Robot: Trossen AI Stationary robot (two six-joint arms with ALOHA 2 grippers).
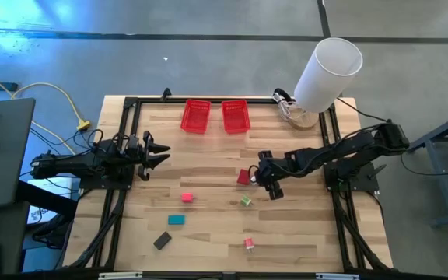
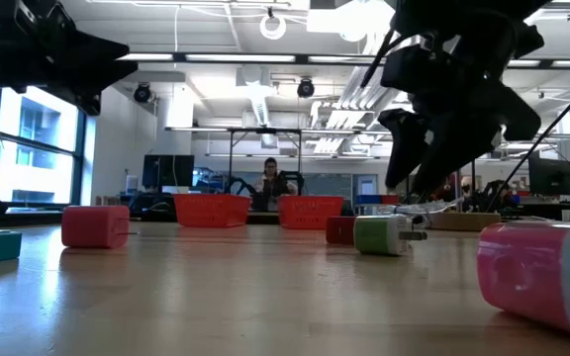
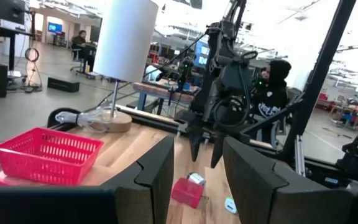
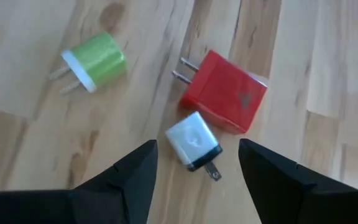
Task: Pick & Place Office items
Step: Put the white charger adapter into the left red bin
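My right gripper (image 4: 196,151) is open and hovers above a small silvery plug (image 4: 193,141), one finger on each side, touching nothing. Beside the plug lie a red plug block (image 4: 225,90) and a green plug (image 4: 95,59), all flat on the wood. In the high view the right gripper (image 1: 265,180) is next to the red block (image 1: 244,176), with the green plug (image 1: 246,201) nearer the near edge. A pink block (image 1: 187,198), a teal one (image 1: 177,220), a dark grey one (image 1: 162,240) and a red-pink one (image 1: 249,244) lie apart. My left gripper (image 1: 159,155) waits open at the left.
Two red mesh baskets (image 1: 196,115) (image 1: 236,115) stand at the far edge. A big white cylinder (image 1: 329,70) on a round foot rises at the far right corner. Black frame rails (image 1: 123,148) run along the table's sides. People sit in the room beyond (image 2: 270,179).
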